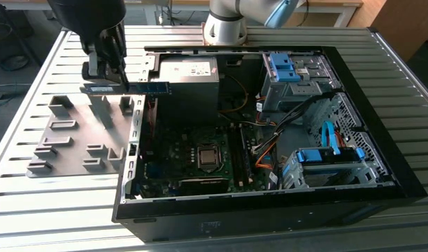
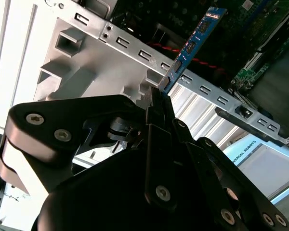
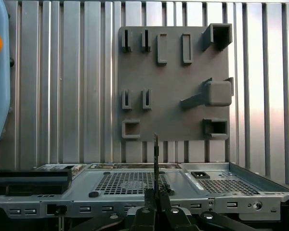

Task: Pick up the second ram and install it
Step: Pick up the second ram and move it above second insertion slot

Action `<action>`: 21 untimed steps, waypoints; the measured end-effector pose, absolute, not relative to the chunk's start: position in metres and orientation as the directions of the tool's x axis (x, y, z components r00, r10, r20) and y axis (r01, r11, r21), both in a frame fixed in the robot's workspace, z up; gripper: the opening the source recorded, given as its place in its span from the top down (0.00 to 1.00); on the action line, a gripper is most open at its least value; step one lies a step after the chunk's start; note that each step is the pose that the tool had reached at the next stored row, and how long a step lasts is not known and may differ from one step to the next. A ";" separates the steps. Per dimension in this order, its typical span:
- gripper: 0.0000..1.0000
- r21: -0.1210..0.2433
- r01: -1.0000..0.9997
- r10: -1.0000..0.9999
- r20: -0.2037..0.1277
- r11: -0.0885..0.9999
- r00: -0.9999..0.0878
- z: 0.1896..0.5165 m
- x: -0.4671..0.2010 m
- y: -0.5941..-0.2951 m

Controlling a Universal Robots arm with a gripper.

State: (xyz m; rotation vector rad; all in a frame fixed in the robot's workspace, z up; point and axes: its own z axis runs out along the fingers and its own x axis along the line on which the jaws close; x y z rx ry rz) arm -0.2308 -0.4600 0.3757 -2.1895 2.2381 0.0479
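Tool: the black tool (image 1: 110, 83) had its fingers closed tight on the second ram (image 1: 149, 88), with no gap showing between them.
Ram against tool: the stick was pinched at one long edge. It hung level below the fingertips, with its ends sticking out on both sides of them.
Ram's place: it was in the air, clear of the counter (image 1: 53, 210), above the line where the grey tray (image 1: 67, 152) met the wall of the open computer case (image 1: 270, 212). This was toward the counter's edge at the exterior view's left.
Second wrist view: the fingers (image 2: 156, 113) met on the dark blue-green board (image 2: 192, 43), whose chips showed along its face. The perforated case rail ran behind it.
First wrist view: the ram (image 3: 156, 154) appeared edge-on as a thin line rising from the tool (image 3: 156, 195). The tray (image 3: 173, 96) lay flat on the slatted counter (image 3: 62, 96) beyond the case wall (image 3: 135, 185).
Count: one tool, one ram in it, one tray, one case.
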 end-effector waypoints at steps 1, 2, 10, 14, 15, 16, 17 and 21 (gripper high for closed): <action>0.86 0.015 -1.000 -0.999 -0.029 0.022 -0.022 0.376 -0.229 -0.460; 0.86 0.015 -1.000 -0.999 -0.029 0.022 -0.022 0.376 -0.226 -0.460; 0.86 0.015 -1.000 -0.999 -0.029 0.022 -0.022 0.376 -0.208 -0.460; 0.86 0.015 -1.000 -0.999 -0.029 0.022 -0.022 0.376 -0.199 -0.460; 0.86 0.015 -1.000 -0.999 -0.029 0.022 -0.022 0.376 -0.197 -0.460; 0.86 0.015 -1.000 -0.999 -0.029 0.022 -0.022 0.376 -0.195 -0.460; 0.86 0.015 -1.000 -0.999 -0.029 0.022 -0.022 0.376 -0.192 -0.460; 0.86 0.015 -1.000 -0.999 -0.029 0.022 -0.022 0.376 -0.183 -0.460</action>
